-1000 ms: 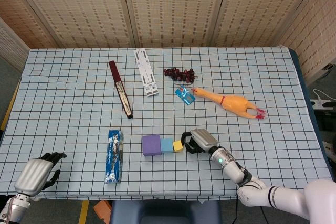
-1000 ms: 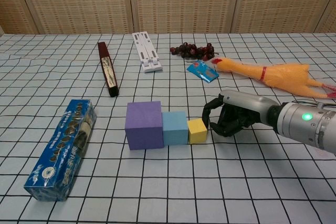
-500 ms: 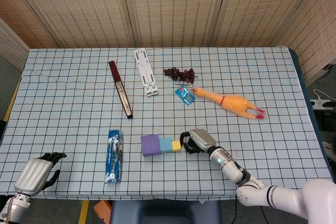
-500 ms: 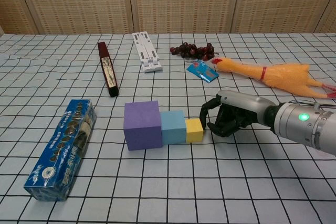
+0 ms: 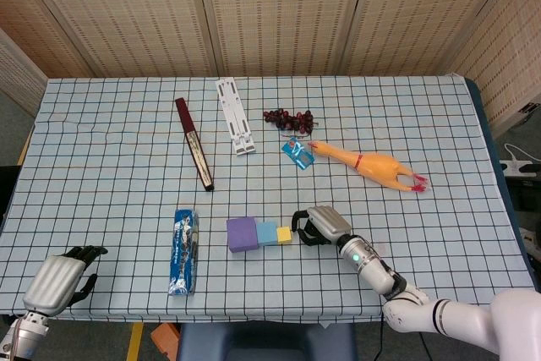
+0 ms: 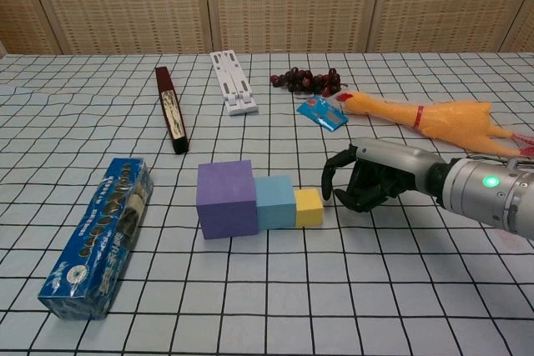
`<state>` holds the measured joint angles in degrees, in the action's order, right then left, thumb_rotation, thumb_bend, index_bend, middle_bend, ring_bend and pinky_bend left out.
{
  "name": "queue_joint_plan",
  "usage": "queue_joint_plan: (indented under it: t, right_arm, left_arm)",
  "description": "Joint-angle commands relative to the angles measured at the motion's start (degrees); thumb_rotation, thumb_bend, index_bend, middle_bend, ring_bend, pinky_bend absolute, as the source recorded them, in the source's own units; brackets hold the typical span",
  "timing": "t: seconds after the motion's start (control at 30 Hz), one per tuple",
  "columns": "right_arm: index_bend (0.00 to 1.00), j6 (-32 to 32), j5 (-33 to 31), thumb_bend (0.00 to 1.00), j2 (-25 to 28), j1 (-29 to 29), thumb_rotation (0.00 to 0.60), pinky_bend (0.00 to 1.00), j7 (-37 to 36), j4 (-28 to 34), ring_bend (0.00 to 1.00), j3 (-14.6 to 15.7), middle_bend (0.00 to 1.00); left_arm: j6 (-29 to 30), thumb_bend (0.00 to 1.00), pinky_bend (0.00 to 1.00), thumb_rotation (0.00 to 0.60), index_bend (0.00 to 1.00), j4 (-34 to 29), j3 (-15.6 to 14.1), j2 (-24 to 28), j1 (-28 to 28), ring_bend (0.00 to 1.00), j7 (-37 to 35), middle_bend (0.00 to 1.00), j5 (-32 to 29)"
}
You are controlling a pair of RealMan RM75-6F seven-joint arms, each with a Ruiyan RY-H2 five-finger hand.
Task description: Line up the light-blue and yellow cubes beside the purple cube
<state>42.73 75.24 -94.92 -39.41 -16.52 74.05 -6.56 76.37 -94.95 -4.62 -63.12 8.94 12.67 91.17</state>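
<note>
The right robot hand (image 6: 360, 185) has been drawn back a little from the yellow cube (image 6: 309, 207): a very slight gap is now seen between its curled fingers (image 6: 331, 178) and the cube's side, where half a second ago the fingertips were almost against it. Nothing is held; the fingers are bent inward around empty space. The left robot hand (image 5: 57, 281) is seen in the head view only, held above the near left edge of the table (image 5: 110, 158) with its fingers half open and empty, unchanged from the earlier frames.

The purple cube (image 6: 225, 198), the light-blue cube (image 6: 276, 202) and the yellow cube are found in one row on the table, each touching the next, the purple one at the left end. Compared with a second ago the row has been shifted slightly leftward. From this the line-up is judged to be essentially done, and the withdrawal is read as a release after the last nudge
</note>
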Motion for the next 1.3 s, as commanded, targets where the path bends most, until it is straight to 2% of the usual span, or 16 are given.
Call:
queue_joint_plan:
  t: [0.03, 0.4, 1.03, 1.3]
  right_arm:
    - [0.49, 0.18, 0.00, 0.50, 0.03, 0.08, 0.600, 1.00, 0.13, 0.01, 0.92, -0.02, 0.99]
    - [0.50, -0.12, 0.15, 0.49, 0.10, 0.13, 0.600, 1.00, 0.12, 0.35, 0.92, 0.49, 0.99]
    - [0.50, -1.25, 2.20, 0.49, -1.15, -0.67, 0.600, 1.00, -4.59, -1.65, 0.92, 0.90, 0.99]
    - [0.50, -0.01, 3.19, 0.49, 1.20, -0.08, 0.600, 1.00, -2.72, -0.28, 0.92, 1.93, 0.99]
  left_arm:
    - [0.01, 0.47, 0.66, 0.600, 0.30, -0.01, 0.00, 0.00, 0.00, 0.36, 0.01, 0.34, 0.01]
    - [-0.07, 0.47, 0.66, 0.600, 0.30, -0.06, -0.02, 0.03, 0.03, 0.36, 0.00, 0.34, 0.02]
    - [0.00, 0.47, 0.66, 0.600, 0.30, 0.08, -0.05, 0.10, 0.03, 0.36, -0.36, 0.34, 0.18]
    - [0.00, 0.47, 0.66, 0.600, 0.30, 0.13, -0.07, 0.15, 0.03, 0.36, -0.39, 0.34, 0.19]
